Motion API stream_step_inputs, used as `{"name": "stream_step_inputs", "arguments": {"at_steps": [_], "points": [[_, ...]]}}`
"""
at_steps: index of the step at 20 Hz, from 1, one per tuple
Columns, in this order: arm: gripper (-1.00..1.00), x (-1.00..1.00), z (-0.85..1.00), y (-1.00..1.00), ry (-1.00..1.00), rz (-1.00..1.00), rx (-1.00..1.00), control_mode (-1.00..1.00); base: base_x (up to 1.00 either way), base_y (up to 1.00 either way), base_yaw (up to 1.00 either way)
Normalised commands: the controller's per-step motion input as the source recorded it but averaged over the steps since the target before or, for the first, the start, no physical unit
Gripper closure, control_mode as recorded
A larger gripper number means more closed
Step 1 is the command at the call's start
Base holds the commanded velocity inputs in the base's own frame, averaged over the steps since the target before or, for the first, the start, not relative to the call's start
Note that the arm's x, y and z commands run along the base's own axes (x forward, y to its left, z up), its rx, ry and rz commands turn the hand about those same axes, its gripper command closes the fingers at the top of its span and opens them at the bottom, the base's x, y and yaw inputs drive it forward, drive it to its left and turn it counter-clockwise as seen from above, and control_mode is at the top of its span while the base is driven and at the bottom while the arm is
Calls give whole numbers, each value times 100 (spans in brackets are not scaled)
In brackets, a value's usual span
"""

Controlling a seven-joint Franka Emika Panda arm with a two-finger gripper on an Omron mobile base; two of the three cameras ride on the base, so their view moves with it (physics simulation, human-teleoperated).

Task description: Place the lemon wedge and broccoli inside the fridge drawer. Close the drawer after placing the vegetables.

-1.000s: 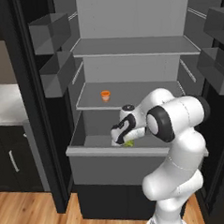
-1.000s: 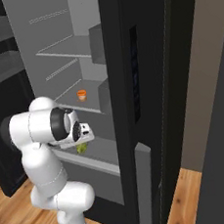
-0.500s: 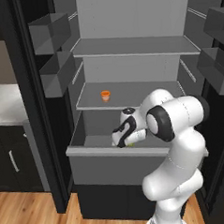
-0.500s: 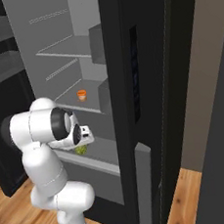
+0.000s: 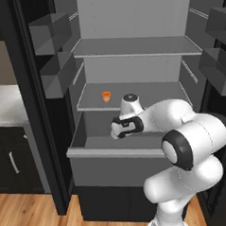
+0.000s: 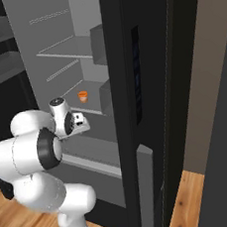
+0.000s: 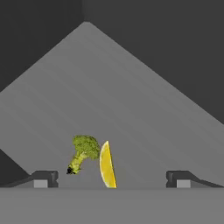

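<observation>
The fridge drawer (image 5: 116, 167) stands pulled out below the lowest shelf. In the hand view the broccoli (image 7: 83, 151) and the lemon wedge (image 7: 106, 165) lie side by side on the drawer's grey floor (image 7: 131, 105), the wedge standing on edge just right of the floret. My gripper (image 7: 111, 181) is open well above them, its fingertips (image 7: 41, 179) far apart and touching neither. From the base cameras the gripper (image 5: 119, 131) hangs above the drawer (image 6: 90, 153), with the hand (image 6: 78, 123) over its middle.
A small orange cup (image 5: 106, 96) stands on the shelf just behind the drawer. Grey door bins (image 5: 55, 73) jut from the open left door. The dark right door (image 6: 149, 106) stands close beside the arm. Wooden floor lies below.
The jaws have spread wide and let go of the green broccoli that showed at the fingers a second ago. The hand has stayed over the drawer.
</observation>
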Motion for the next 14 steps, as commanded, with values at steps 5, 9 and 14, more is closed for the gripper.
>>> {"name": "stream_step_inputs", "arguments": {"at_steps": [5, 9, 14], "points": [[-100, -98, 72, 19, -5, 0, 0, -100, 0, 0, 0], [-100, -100, 27, 46, 0, 0, 0, -100, 0, 0, 0], [-100, -79, -12, 66, 11, -3, 0, -100, 0, 0, 0]]}}
